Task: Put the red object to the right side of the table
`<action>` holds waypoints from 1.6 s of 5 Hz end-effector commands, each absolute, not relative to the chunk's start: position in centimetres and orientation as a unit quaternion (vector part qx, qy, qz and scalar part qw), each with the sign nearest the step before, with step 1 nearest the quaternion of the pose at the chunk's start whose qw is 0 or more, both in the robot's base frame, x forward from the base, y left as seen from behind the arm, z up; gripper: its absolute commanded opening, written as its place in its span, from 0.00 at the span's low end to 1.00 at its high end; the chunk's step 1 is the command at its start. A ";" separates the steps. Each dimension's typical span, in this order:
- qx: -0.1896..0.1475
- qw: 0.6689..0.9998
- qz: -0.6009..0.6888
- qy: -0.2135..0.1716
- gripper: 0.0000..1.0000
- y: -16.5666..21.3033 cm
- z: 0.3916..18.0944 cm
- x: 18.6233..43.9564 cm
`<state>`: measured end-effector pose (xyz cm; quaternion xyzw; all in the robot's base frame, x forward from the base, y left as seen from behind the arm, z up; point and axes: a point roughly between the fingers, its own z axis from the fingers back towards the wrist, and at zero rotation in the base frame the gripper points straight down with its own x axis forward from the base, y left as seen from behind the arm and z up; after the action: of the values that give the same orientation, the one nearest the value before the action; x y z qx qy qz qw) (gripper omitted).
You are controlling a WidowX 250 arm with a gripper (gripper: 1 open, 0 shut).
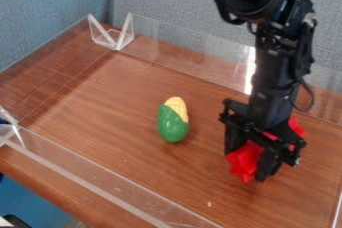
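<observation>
The red object (249, 164) is an elongated red block at the right of the table (94, 92), low over the wood. My gripper (262, 152) points almost straight down and its black fingers clamp the block from both sides, so it is shut on it. The block's red lower end shows below the fingers, and another bit of red shows by the finger on the picture's right. Whether the block touches the wood I cannot tell.
A green-and-yellow toy corn (174, 120) lies to the left of the gripper, a short gap away. Low clear acrylic walls (120, 187) border the table, with a clear folded stand (110, 34) at the back left corner.
</observation>
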<state>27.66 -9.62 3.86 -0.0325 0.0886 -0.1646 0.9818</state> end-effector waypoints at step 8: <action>-0.040 0.990 -0.097 0.090 0.00 -8.9 3.4 29.7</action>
<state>29.17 -8.63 1.80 -0.0371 0.1154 -0.0950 0.9881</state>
